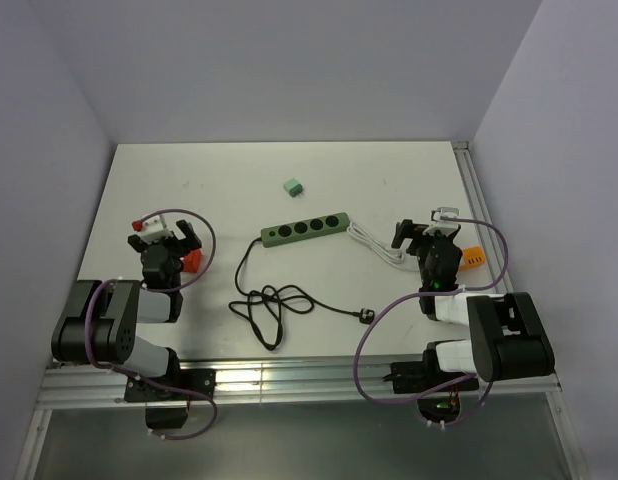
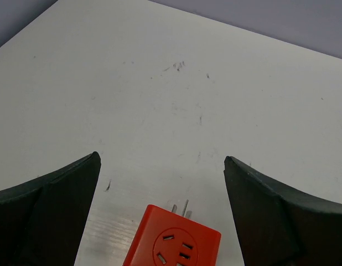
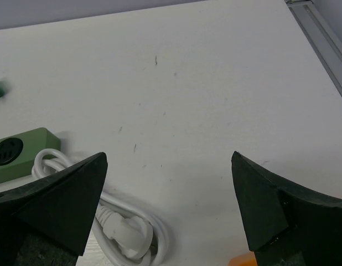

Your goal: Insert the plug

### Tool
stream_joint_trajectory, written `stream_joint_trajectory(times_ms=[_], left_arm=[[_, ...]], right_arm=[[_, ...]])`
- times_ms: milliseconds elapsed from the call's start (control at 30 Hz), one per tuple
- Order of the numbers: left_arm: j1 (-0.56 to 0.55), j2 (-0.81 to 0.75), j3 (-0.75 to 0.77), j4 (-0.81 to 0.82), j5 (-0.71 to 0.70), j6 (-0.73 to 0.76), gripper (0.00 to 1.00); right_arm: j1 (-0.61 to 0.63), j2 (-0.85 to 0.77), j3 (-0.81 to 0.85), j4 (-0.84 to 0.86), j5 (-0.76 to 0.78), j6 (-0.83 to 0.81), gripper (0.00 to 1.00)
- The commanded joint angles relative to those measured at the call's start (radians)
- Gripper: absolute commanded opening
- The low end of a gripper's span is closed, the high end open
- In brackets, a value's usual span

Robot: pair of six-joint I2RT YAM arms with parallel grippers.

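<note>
A green power strip with several round sockets lies mid-table; its end shows in the right wrist view. Its black cord coils toward the front and ends in a black plug. A coiled white cable with a white plug lies beside the strip's right end. My left gripper is open above a red adapter plug whose prongs point away. My right gripper is open and empty, just right of the white cable.
A small green block sits behind the strip. An orange adapter lies right of my right gripper, near the table's metal rail. Purple wrist cables loop by both arms.
</note>
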Motion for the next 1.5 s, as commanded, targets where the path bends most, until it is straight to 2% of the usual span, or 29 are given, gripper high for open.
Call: stream_joint_trajectory(times_ms=[0,367,467,533,600,667,733,767,800,867,900,967,1033,1067,1100,1200,1233,1333,1467], left_arm=[[0.019,-0.015,0.025,0.036,0.019,0.026,1.0],[0.021,-0.015,0.027,0.038,0.021,0.026,1.0],[0.021,-0.023,-0.002,0.093,-0.017,0.011,0.99],[0.02,-0.087,-0.053,0.133,-0.063,0.0,0.99],[0.009,-0.155,-0.068,0.093,-0.106,-0.005,1.0],[-0.006,-0.262,-0.047,-0.064,-0.195,-0.017,0.99],[-0.02,-0.334,0.035,-0.228,-0.272,-0.116,0.99],[-0.019,-0.348,0.077,-0.449,-0.427,-0.199,0.99],[-0.019,-0.36,0.19,-0.628,-0.482,-0.388,0.99],[-0.017,-0.361,0.31,-0.935,-0.574,-0.599,0.99],[-0.016,-0.354,0.406,-1.178,-0.577,-0.737,0.99],[-0.014,-0.336,0.483,-1.395,-0.497,-0.821,0.99],[-0.011,-0.325,0.576,-1.479,-0.423,-0.818,1.0],[-0.008,-0.325,0.599,-1.499,-0.363,-0.754,0.99],[-0.007,-0.321,0.644,-1.551,-0.269,-0.732,0.99],[-0.005,-0.34,0.662,-1.611,-0.146,-0.726,0.99],[-0.003,-0.353,0.651,-1.608,-0.115,-0.72,1.0],[0.001,-0.377,0.623,-1.665,-0.064,-0.756,0.99],[0.003,-0.306,0.691,-1.806,-0.015,-0.864,0.99]], right_arm=[[-0.001,-0.01,0.032,0.064,0.026,-0.022,1.0],[0.0,-0.01,0.032,0.063,0.028,-0.023,1.0],[0.002,-0.012,0.025,0.073,0.029,-0.025,1.0],[0.007,-0.038,0.025,0.06,0.057,-0.019,1.0],[0.017,-0.077,0.022,0.037,0.107,-0.02,1.0],[0.036,-0.148,0.038,-0.057,0.138,-0.016,1.0],[0.046,-0.214,0.07,-0.173,0.158,-0.014,1.0],[0.053,-0.24,0.08,-0.216,0.164,-0.008,1.0],[0.059,-0.261,0.083,-0.265,0.169,-0.004,1.0],[0.085,-0.353,0.089,-0.328,0.199,0.059,1.0],[0.092,-0.419,0.095,-0.418,0.228,0.091,1.0],[0.102,-0.481,0.139,-0.541,0.247,0.2,1.0],[0.102,-0.545,0.204,-0.716,0.259,0.309,1.0],[0.102,-0.562,0.227,-0.767,0.244,0.328,1.0],[0.1,-0.585,0.267,-0.849,0.18,0.325,1.0],[0.1,-0.614,0.322,-1.023,0.163,0.427,1.0],[0.099,-0.622,0.333,-1.023,0.082,0.388,1.0],[0.099,-0.615,0.373,-1.063,0.007,0.371,1.0],[0.099,-0.592,0.407,-1.115,-0.076,0.374,0.98]])
